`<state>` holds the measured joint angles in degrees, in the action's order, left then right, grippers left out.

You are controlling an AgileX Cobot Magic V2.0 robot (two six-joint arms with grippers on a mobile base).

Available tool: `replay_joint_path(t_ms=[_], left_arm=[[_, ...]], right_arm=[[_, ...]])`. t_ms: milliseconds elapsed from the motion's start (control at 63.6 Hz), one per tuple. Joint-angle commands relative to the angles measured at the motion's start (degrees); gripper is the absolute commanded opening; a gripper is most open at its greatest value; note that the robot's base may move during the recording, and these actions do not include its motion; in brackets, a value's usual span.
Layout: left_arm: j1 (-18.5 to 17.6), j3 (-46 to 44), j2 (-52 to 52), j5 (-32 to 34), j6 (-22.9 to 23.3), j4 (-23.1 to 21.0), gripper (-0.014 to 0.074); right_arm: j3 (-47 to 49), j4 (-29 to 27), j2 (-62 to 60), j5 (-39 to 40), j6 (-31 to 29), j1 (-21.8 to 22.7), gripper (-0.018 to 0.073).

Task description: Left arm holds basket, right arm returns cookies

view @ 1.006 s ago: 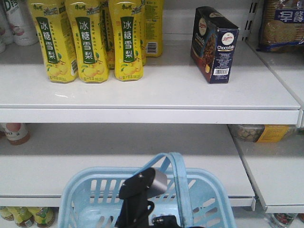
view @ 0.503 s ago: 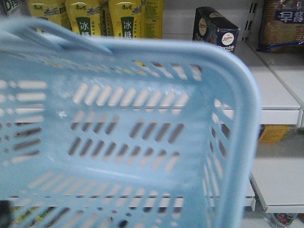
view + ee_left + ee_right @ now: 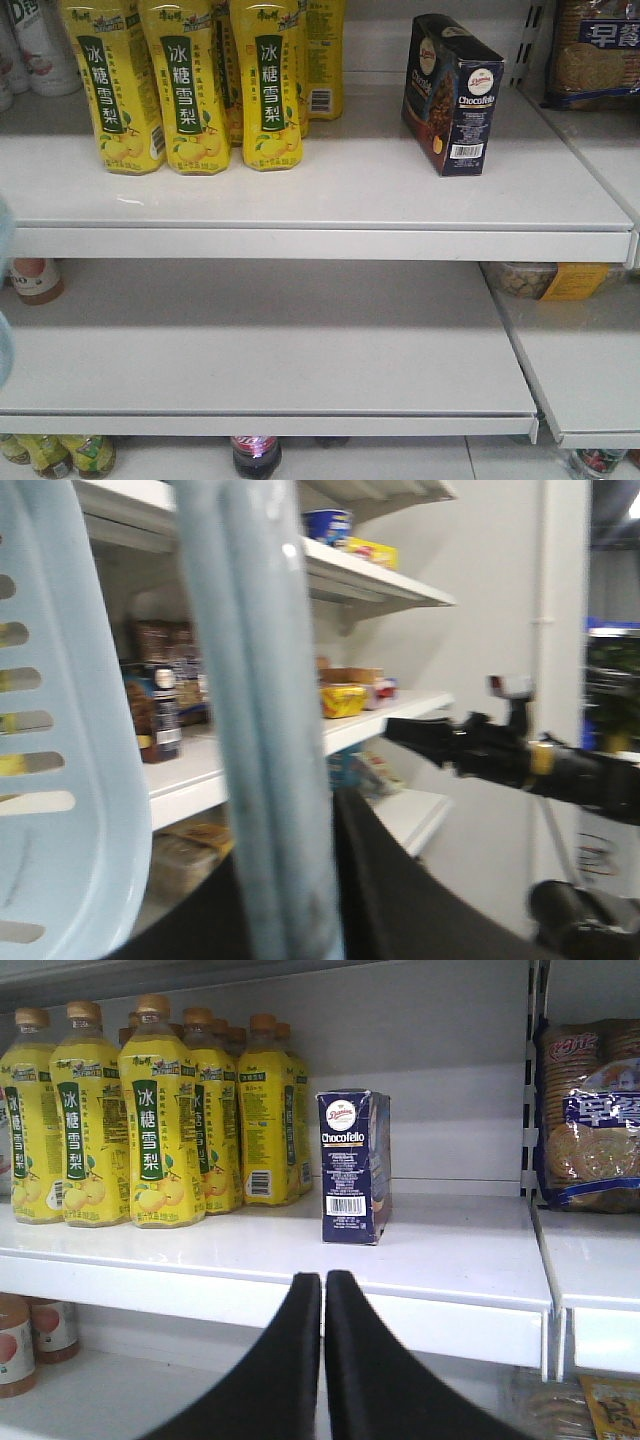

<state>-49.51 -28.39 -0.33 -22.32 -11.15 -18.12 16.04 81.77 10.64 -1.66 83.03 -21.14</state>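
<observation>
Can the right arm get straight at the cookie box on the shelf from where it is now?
Probably yes. The cookie box stands upright and alone on the shelf, apart from the yellow bottles, with nothing between it and the right gripper. That gripper is shut, so it must open first.

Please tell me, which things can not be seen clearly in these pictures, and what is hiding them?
- Left pincer: hidden in the left wrist view behind the blurred basket and its handle; its grip cannot be judged.
- Basket: in the front view only a pale blue sliver at the left edge.
- Cookies: small print is unreadable in every view; blurred in the left wrist view.
- Right pincer: fingers together, base cut off by the bottom edge.
</observation>
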Motion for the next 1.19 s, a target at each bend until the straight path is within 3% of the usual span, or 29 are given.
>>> replay_joint_path(t_ms=[0,79,189,362,472,660,943,1179], left_arm=[[7.7,0.3,-1.3,4.5,-2.0,1.8,-0.0006],[15.5,0.5,-1.0,3.4,-4.8,4.8,-0.0006],[27.4,2.4,-1.4,4.0,-4.3,8.5,-0.0006],[42.7,7.0,-1.3,3.8,2.7,13.6,-0.0006],[48.4,9.8,-1.3,4.0,5.9,15.2,-0.0006],[49.4,16.2,-1.3,7.5,6.2,15.5,-0.0006],[46.3,25.4,-1.3,13.1,6.3,16.9,-0.0006],[46.3,29.3,-1.3,13.3,11.7,17.0,-0.0006]], right_arm=[[1.5,0.7,0.6,0.8,-0.6,0.2,-0.0011],[1.5,0.7,0.6,1.3,-0.6,0.2,-0.0011],[1.5,0.7,0.6,1.0,-0.6,0.2,-0.0011],[1.5,0.7,0.7,0.7,-0.6,0.2,-0.0011],[1.5,0.7,0.7,0.7,-0.6,0.2,-0.0011],[1.5,0.7,0.7,0.7,-0.6,0.2,-0.0011],[1.5,0.7,0.7,0.7,-0.6,0.2,-0.0011],[1.5,0.7,0.7,0.7,-0.6,0.2,-0.0011]])
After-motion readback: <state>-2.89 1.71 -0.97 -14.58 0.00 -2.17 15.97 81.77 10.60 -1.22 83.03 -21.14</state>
